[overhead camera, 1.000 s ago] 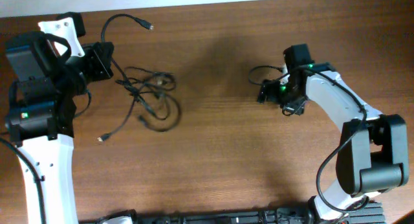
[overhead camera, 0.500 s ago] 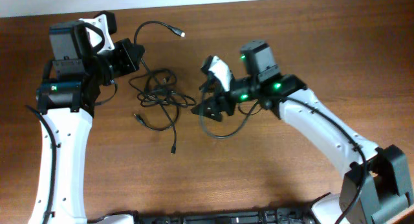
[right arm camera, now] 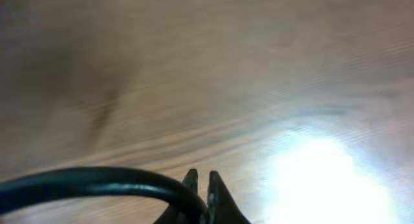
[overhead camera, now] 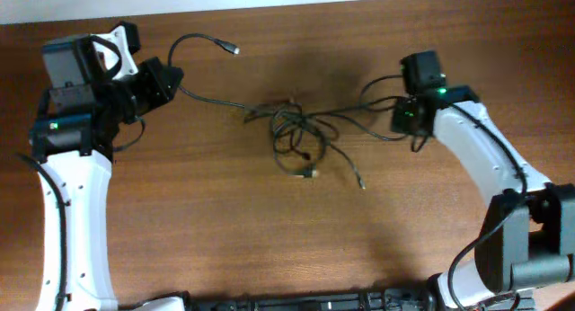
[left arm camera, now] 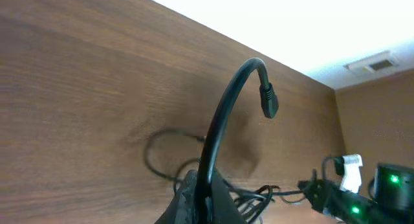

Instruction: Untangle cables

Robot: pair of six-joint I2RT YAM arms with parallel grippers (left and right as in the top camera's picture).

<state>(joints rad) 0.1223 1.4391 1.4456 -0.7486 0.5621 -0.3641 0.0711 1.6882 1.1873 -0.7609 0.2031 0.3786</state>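
Partly done, the cables point(overhead camera: 289, 131) are lying drawn out along a line between the left and right edges, across the middle of the table. They are bunching, tangled, at the middle, with loose ends trailing toward the near edge. The left gripper point(left arm camera: 202, 185) is pinching one cord tight, and the right gripper point(right arm camera: 201, 180) is clamping another.

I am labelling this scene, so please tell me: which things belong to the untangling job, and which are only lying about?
Job: cables; left gripper and right gripper, each shut on them.
Not the job: table; arm wires.
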